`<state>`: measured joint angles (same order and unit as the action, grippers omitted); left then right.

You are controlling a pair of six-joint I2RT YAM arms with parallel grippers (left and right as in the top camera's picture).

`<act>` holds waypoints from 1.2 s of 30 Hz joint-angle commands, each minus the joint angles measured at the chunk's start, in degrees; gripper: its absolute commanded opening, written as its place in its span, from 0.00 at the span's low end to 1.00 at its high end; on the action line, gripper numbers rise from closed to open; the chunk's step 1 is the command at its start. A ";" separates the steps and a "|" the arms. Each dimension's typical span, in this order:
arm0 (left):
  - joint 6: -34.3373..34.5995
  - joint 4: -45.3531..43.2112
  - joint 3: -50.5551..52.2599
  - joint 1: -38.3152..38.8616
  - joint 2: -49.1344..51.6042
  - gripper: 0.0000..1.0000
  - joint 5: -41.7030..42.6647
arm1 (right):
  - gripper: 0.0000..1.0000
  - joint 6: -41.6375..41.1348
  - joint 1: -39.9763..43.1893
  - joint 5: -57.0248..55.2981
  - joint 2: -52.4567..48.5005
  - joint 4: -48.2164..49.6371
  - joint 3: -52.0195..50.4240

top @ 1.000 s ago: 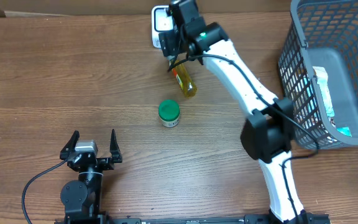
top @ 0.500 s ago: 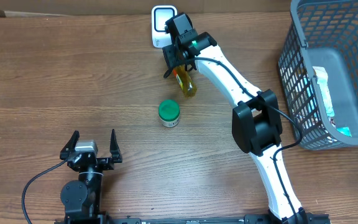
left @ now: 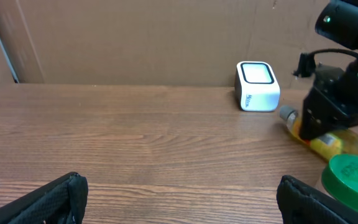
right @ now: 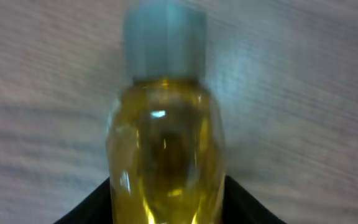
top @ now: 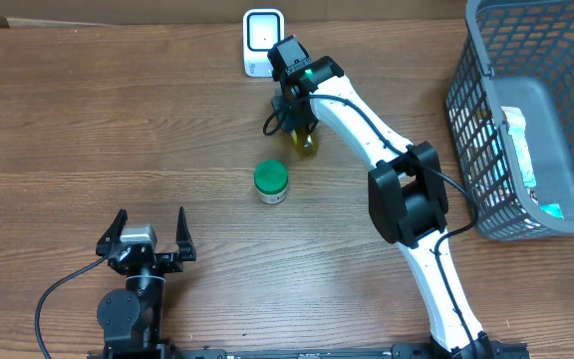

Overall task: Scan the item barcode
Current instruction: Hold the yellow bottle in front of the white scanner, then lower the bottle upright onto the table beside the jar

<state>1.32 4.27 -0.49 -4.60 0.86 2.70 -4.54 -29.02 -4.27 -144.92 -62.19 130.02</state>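
A yellow bottle [top: 307, 145] of clear liquid with a grey cap [right: 165, 40] lies on the wooden table, cap toward the white barcode scanner [top: 263, 40]. My right gripper [top: 296, 112] is down over the bottle's neck end, and its black fingers [right: 89, 208] press against both sides of the bottle [right: 163, 155]. The left wrist view shows the same bottle [left: 328, 144] under the right gripper [left: 335, 112], with the scanner [left: 257, 94] behind. My left gripper [top: 149, 231] rests near the front left, wide open and empty [left: 179, 196].
A small jar with a green lid [top: 271, 181] stands just in front of the bottle, also seen at the right edge of the left wrist view as a green lid [left: 353, 174]. A grey mesh basket [top: 476, 100] holding packaged goods sits at the far right.
The right gripper came down from beside the scanner onto the bottle and its jaws closed in on it. The bottle turned slightly. The left arm has stayed still.
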 commanded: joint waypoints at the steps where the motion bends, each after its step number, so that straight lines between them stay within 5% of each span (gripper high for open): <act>1: -0.04 0.02 0.22 -0.31 -0.55 0.99 -0.31 | 0.43 -0.42 -0.11 0.07 2.34 -2.86 0.26; 13: -0.07 0.02 0.22 -0.31 -0.55 1.00 -0.31 | 0.43 -7.91 0.26 1.40 2.84 -20.24 0.24; 18: -0.04 0.02 0.22 -0.31 -0.55 1.00 -0.31 | 0.56 -7.87 0.26 2.84 2.93 -25.62 0.26; 27: -0.07 0.02 0.22 -0.31 -0.55 0.99 -0.31 | 0.82 -7.43 3.13 0.87 3.54 -23.93 16.68; 36: -0.07 0.02 0.22 -0.31 -0.55 1.00 -0.31 | 0.86 -5.68 3.91 -1.05 3.02 -14.51 21.11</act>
<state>1.32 4.25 -0.49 -4.60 0.86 2.72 -11.16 -24.77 -4.56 -142.56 -77.65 152.05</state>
